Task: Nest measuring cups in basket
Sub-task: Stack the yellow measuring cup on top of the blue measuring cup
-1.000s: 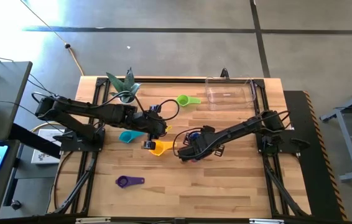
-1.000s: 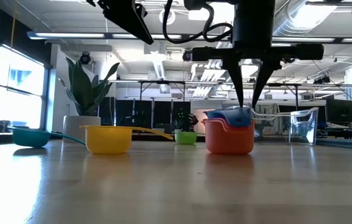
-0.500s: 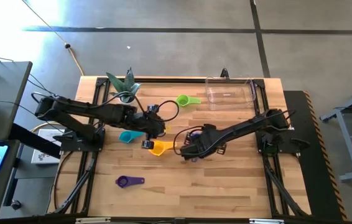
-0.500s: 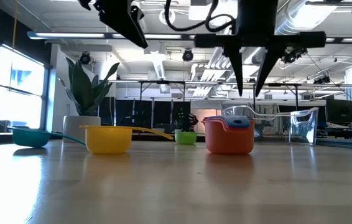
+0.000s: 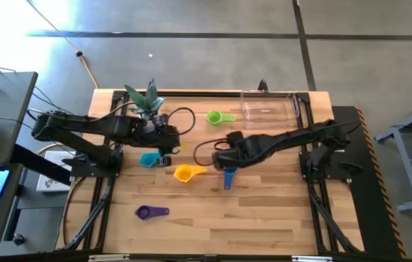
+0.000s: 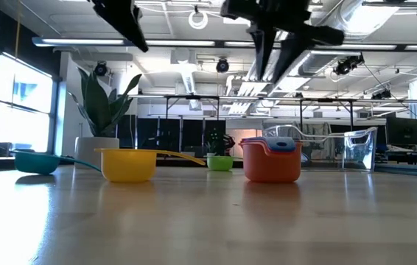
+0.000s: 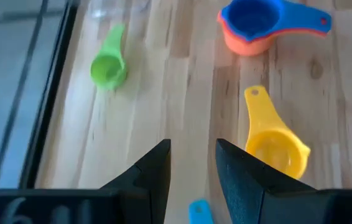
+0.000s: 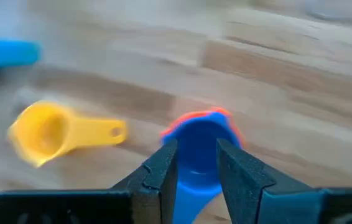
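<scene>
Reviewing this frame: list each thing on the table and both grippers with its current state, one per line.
blue cup: nested in red cup, on table.
yellow cup: loose, upright.
teal cup: loose.
green cup: loose.
purple cup: loose.
basket: empty.
left gripper: open, empty.
right gripper: open, empty, above the stack.

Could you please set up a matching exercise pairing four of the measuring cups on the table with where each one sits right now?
Things:
1. blue cup
2. purple cup
3. green cup
4. yellow cup

Places:
A. alone on the bare wood nearest the table's front edge
B. nested inside the orange cup
C. just left of the clear basket
D. mid-table, between the teal cup and the nested pair

Pairs: 1-B, 2-A, 3-C, 4-D
</scene>
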### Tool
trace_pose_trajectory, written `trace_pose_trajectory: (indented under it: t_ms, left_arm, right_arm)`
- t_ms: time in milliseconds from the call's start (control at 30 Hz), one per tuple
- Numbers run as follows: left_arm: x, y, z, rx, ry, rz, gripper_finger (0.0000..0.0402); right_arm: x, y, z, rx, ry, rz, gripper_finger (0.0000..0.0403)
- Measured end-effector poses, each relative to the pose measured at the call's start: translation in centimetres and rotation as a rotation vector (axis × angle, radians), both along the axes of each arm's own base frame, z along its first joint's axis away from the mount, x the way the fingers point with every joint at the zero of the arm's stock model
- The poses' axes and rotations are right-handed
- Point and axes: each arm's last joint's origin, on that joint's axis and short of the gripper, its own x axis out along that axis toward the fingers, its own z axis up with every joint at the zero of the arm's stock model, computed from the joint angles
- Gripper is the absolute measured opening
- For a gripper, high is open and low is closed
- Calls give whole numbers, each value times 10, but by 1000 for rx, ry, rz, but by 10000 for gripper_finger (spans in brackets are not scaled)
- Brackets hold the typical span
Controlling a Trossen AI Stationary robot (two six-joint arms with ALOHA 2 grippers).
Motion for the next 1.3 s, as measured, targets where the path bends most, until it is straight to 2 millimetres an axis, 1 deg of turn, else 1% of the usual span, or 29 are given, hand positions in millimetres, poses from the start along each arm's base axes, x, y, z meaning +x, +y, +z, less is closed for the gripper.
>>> trace_pose_trajectory:
  t_ms: [200,333,533,633,800,933,1133,1300]
  left_arm:
    - [-26,8,6,-70,14,226,115]
    - [-44,11,11,-111,4,366,115]
    - [-68,11,16,-202,1,539,115]
    - [-79,12,17,-237,10,623,115]
    - [-95,13,17,-256,49,728,115]
    - [-102,13,18,-269,53,783,115]
    - [-102,13,18,-292,29,834,115]
    - [-101,13,17,-292,32,842,115]
  right_arm:
    - [13,-25,10,6,-33,322,101]
    - [25,-39,14,3,-113,532,101]
    - [40,-52,25,-91,-258,791,101]
    - [49,-57,26,-147,-317,896,101]
    - [62,-63,19,-261,-339,1012,101]
    - [72,-63,9,-325,-333,1081,101]
    - [87,-64,-11,-376,-313,1148,101]
    - [98,-64,-27,-394,-320,1157,101]
